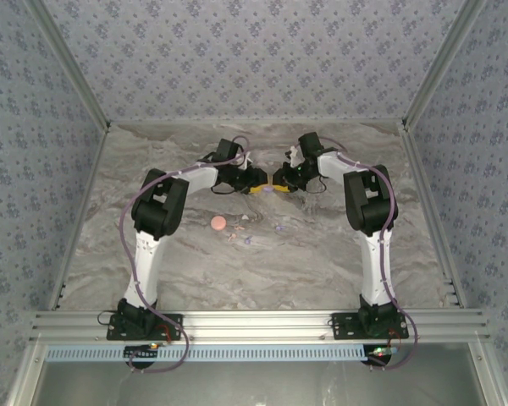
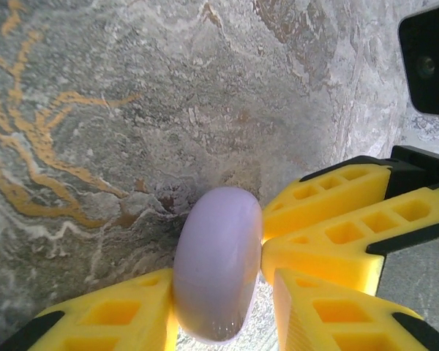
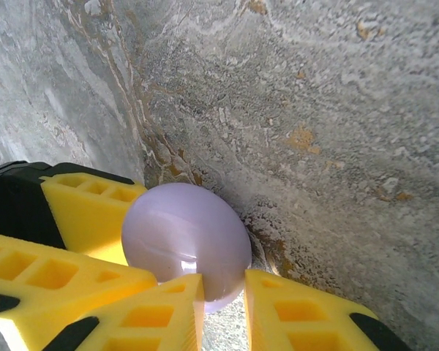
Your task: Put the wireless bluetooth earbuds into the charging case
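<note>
While both sets of jaws are meeting at the far middle of the grey marbled table (image 1: 339, 262), they are working on the small round lavender plastic charging case (image 2: 218, 270). I cannot tell whether the case is touching the table or hanging just above it.

Left jaws are standing part open around the case's two flat faces. In the left wrist view it is sitting edge-on between the yellow fingers (image 2: 102, 318).

Right jaws are standing nearly together, tips sitting at the case's lower rim. A narrow gap is showing between them in the right wrist view, and I cannot tell whether they are pinching anything or just pushing.

Case is looking closed to me: smooth shell, no lid lifting, no open seam showing.

The tiny lavender and pale-pink wireless earbuds (image 1: 247, 241) are lying loose on the table. They are sitting nearer the near edge than the case and well apart from it, scattered near a salmon-pink round disc (image 1: 218, 223). They are too small to tell how each is lying.

Progress, as I'm reading it, is early. The case is between the jaws, probably for opening the lid, and nothing is going into it yet. Left to do: getting the lid open, picking each bud, seating them inside.
</note>
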Motion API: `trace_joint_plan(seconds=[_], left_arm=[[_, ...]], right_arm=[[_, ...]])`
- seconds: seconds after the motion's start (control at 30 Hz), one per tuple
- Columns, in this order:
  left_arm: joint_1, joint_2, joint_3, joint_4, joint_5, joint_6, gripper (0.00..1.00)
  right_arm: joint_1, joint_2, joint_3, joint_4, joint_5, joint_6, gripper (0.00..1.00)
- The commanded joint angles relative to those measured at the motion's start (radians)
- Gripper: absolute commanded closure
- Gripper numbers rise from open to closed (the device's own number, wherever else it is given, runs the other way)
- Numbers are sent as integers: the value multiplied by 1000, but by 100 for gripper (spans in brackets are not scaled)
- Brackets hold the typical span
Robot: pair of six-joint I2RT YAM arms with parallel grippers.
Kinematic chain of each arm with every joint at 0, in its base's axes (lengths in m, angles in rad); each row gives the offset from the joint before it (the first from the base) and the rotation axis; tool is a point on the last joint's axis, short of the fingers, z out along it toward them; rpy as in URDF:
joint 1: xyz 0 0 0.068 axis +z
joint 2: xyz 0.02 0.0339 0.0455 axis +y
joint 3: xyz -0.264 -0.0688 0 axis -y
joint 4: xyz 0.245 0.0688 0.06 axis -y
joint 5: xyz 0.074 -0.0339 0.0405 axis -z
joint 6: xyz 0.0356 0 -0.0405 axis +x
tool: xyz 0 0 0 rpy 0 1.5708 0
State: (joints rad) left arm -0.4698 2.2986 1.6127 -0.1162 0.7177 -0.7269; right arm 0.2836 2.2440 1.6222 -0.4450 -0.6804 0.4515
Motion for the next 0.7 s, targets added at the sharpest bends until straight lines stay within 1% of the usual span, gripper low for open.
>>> trace_joint_plan(seconds=[0.0,0.2,0.27,0.33,0.47,0.53,0.67], left_arm=[[-18,24,19,-20,33,13,64],[-18,19,21,-50,-13,24,69],[-19,17,25,-61,-23,28,75],[-19,6,21,-71,-41,37,77],[-16,-48,-7,-78,-88,67,78],[-12,-80,-23,-75,-105,84,79],[2,-154,-57,-59,-100,119,79]], right_arm=[[-4,11,-4,-31,-11,-22,78],[-6,4,-10,-35,-10,-28,78],[-6,-6,-16,-34,-3,-28,78],[-9,-27,-30,-27,4,-27,76],[-19,-98,-66,-12,27,-33,70],[-24,-130,-80,-14,39,-43,68],[-43,-224,-110,-21,40,-84,64]])
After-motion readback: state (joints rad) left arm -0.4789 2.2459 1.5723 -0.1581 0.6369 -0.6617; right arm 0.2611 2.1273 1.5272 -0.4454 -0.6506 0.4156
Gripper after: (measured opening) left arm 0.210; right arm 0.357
